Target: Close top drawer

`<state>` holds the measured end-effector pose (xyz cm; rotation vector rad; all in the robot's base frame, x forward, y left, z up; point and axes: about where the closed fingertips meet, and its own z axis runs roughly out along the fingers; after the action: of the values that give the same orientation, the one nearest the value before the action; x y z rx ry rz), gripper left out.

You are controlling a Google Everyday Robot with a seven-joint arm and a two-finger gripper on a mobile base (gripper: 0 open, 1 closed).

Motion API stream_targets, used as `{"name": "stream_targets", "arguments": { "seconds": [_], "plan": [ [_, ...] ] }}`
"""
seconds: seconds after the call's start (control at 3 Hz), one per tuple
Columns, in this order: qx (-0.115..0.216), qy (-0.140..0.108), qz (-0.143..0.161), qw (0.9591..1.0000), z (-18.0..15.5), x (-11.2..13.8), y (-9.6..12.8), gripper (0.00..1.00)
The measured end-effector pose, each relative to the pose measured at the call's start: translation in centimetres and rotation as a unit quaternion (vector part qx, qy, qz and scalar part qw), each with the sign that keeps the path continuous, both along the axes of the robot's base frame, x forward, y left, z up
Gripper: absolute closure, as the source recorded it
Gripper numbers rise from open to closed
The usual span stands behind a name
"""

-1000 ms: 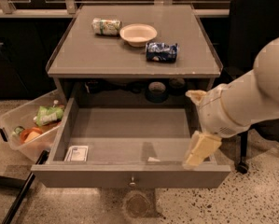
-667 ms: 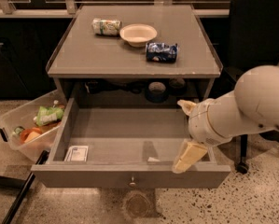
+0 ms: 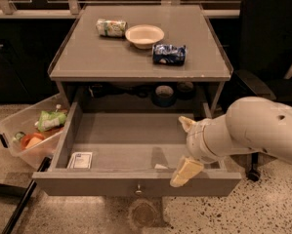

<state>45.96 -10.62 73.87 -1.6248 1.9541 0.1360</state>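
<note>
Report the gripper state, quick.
Gripper: open, holding nothing, over the right front part of the open top drawer, with its lower finger at the front panel's top edge.

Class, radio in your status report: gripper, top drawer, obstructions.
Gripper open, at front right rim. Top drawer pulled out. Small white card lies flat inside; no blocker seen.
</note>
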Motion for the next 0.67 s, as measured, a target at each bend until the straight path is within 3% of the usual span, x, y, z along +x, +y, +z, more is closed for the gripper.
{"name": "stream_targets", "arguments": {
  "seconds": [0.33,0.67],
  "plan": [
    [0.004,0.009,0.001,1.0000,-4.26,0.77,1.56,0.00],
    [0.005,0.008,0.001,1.0000,-4.28,0.81,1.58,0.00]
  ]
}}
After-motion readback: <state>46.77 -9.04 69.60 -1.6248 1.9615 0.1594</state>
